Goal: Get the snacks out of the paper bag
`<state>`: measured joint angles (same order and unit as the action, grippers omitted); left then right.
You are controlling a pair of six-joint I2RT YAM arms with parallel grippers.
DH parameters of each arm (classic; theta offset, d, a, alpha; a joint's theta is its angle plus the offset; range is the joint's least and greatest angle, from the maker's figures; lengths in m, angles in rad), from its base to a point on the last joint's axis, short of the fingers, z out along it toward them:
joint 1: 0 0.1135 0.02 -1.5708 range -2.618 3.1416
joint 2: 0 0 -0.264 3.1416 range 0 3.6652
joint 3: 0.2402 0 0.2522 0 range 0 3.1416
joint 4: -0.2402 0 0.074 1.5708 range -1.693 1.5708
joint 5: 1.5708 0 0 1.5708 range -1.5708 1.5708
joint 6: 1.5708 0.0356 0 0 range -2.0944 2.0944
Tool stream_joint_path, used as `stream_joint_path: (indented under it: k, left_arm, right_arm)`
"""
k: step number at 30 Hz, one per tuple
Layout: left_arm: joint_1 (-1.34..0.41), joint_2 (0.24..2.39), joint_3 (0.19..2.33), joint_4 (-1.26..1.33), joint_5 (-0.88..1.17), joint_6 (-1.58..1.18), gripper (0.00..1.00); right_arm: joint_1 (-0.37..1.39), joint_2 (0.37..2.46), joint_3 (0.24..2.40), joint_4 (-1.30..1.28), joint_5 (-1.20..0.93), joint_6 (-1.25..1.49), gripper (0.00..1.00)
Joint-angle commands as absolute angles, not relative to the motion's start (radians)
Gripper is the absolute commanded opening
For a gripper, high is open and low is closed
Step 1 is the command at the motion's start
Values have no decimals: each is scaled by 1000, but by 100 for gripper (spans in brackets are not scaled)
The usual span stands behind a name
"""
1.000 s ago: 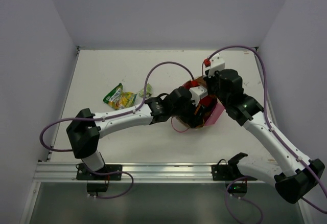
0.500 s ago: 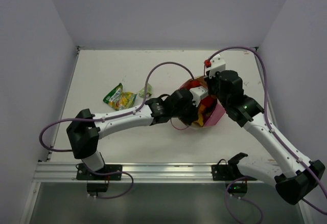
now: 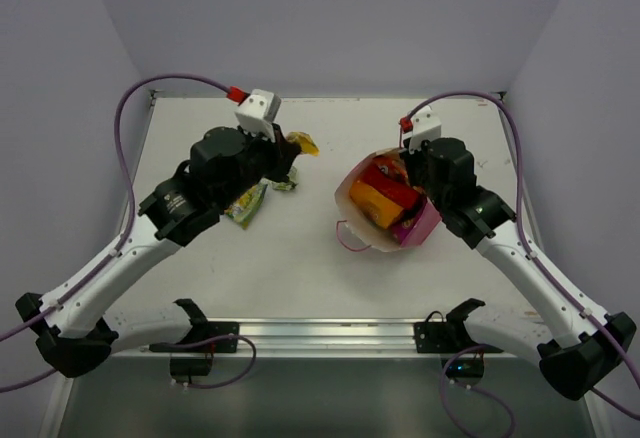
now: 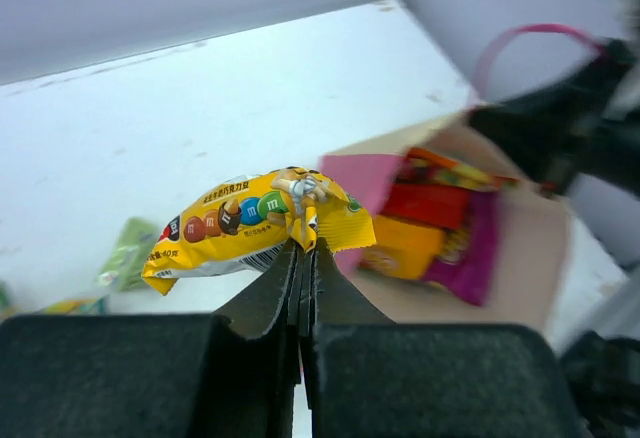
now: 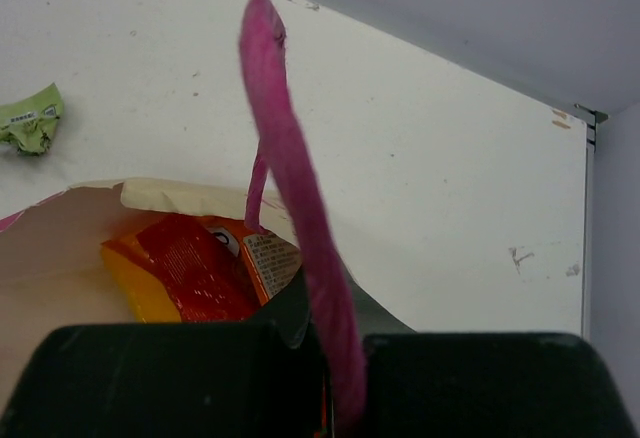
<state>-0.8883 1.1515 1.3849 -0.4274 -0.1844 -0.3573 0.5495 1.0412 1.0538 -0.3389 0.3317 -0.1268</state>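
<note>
My L gripper (image 4: 303, 248) is out of the paper bag (image 3: 350, 203). A sec ago it sat open down in the bag mouth, and half a sec ago it had clamped in there. Now it's up over the back-left of the table (image 3: 300, 258), pinching a yellow packet (image 4: 250, 226) by its lower edge, well clear of the bag. The whole L arm (image 3: 130, 248) has swung left, and its cable (image 3: 160, 83) now arcs high on the left instead of looping over the middle. The bag mouth, covered by the arm before, is in plain view w/ a red packet (image 3: 390, 180), orange packet (image 3: 372, 201) & purple packet (image 3: 408, 226) inside. The green-yellow packet (image 3: 247, 204) is now half hidden under the L wrist.
</note>
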Motion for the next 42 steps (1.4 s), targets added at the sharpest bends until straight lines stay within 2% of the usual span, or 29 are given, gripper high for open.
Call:
stream_joint_path:
  k: [1, 9, 12, 14, 15, 17, 18, 20, 23, 29, 38, 42]
  left_arm:
    - [-760, 1141, 1289, -572, -288, -370, 0]
    - [-624, 1261, 953, -364, -229, -442, 0]
    - [-606, 1374, 887, -255, -229, -462, 0]
    - [-600, 1423, 882, -219, -227, -469, 16]
    - [-600, 1449, 897, -218, -224, -474, 29]
    - [-598, 1442, 916, -224, -183, -482, 41]
    - [-600, 1409, 932, -227, -170, -488, 57]
    - [-606, 1369, 959, -233, -143, -486, 78]
    - [-658, 1287, 1018, -236, -101, -421, 89]
    - [-856, 1235, 1114, -149, -46, -35, 92]
    - [-873, 1239, 1095, -22, 316, 518, 87]
    - [-879, 1261, 1080, 34, 425, 661, 87]
  right_arm:
    - [555, 1012, 1062, -227, 359, -138, 0]
    - [555, 1025, 1066, -229, 341, -126, 0]
    - [555, 1031, 1063, -221, 333, -123, 0]
    - [555, 1037, 1065, -221, 333, -118, 0]
    - [555, 1037, 1065, -221, 331, -117, 0]
    - [555, 1034, 1065, -224, 327, -118, 0]
    - [555, 1029, 1065, -224, 324, -120, 0]
    - [555, 1025, 1071, -229, 322, -129, 0]
    - [555, 1017, 1089, -241, 298, -144, 0]
    - [555, 1009, 1144, -302, 186, -189, 0]
    - [555, 1035, 1207, -391, 95, -238, 0]
    - [555, 1048, 1223, -405, 68, -244, 0]
